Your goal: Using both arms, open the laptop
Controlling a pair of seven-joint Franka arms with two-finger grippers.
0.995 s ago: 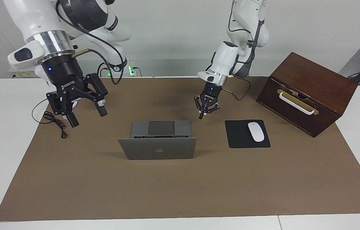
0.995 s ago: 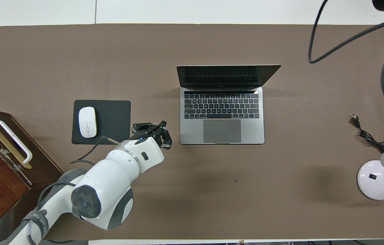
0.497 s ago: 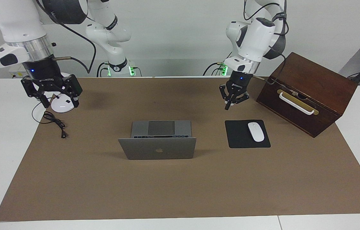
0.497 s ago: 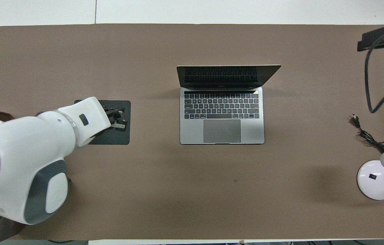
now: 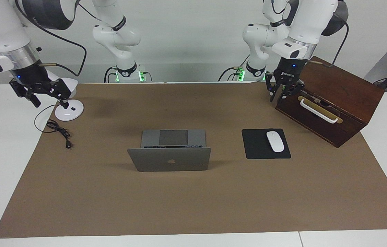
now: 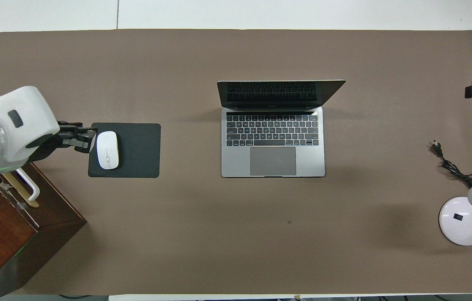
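The silver-grey laptop (image 5: 169, 159) stands open in the middle of the brown mat, its lid upright and the apple logo on its outer face. The overhead view shows its keyboard deck and trackpad (image 6: 273, 161). My left gripper (image 5: 278, 97) is open and empty, up in the air over the edge of the wooden box (image 5: 330, 99). In the overhead view it (image 6: 78, 136) covers the mat beside the mouse pad. My right gripper (image 5: 51, 103) is open and empty, up in the air by the right edge of the mat. Neither gripper touches the laptop.
A black mouse pad (image 5: 258, 147) with a white mouse (image 5: 275, 141) lies toward the left arm's end. The brown box has a white handle (image 5: 318, 110). A white lamp (image 6: 466, 219) and its black cable (image 5: 58, 130) are at the right arm's end.
Both grippers have drawn away from the laptop toward their own ends of the table, the left to the box and the right to the lamp. The laptop has not moved.
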